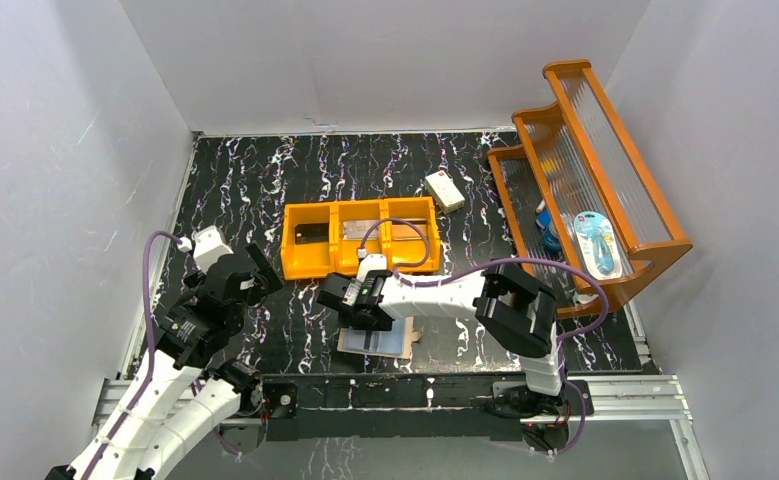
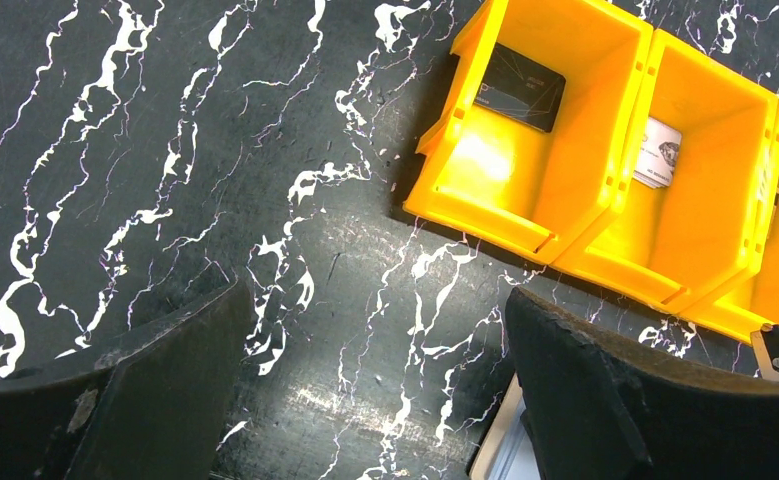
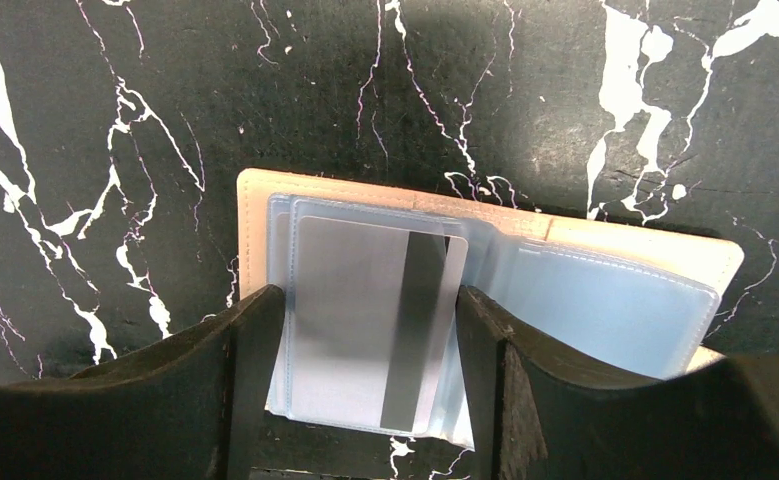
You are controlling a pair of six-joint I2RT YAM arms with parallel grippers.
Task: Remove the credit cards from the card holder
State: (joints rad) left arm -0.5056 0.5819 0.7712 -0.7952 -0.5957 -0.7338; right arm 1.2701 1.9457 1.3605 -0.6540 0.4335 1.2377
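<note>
The card holder (image 3: 615, 300) lies open on the black marbled table, peach rim outward and pale blue pockets up; the top view shows it as card holder (image 1: 393, 346), close to the near edge. A silver-grey credit card (image 3: 350, 320) with a dark stripe sits in its left pocket. My right gripper (image 3: 369, 300) hangs over that pocket, open, one finger along each long side of the card. A black credit card (image 2: 520, 88) and a white one (image 2: 657, 152) lie in the orange bin (image 2: 485, 215). My left gripper (image 2: 377, 300) is wide open over bare table, left of the bin.
The orange three-compartment bin (image 1: 290, 245) stands just beyond the card holder. A white box (image 1: 445, 190) lies behind it. A wooden tiered rack (image 1: 655, 240) with packaged items fills the right side. White walls close in the table.
</note>
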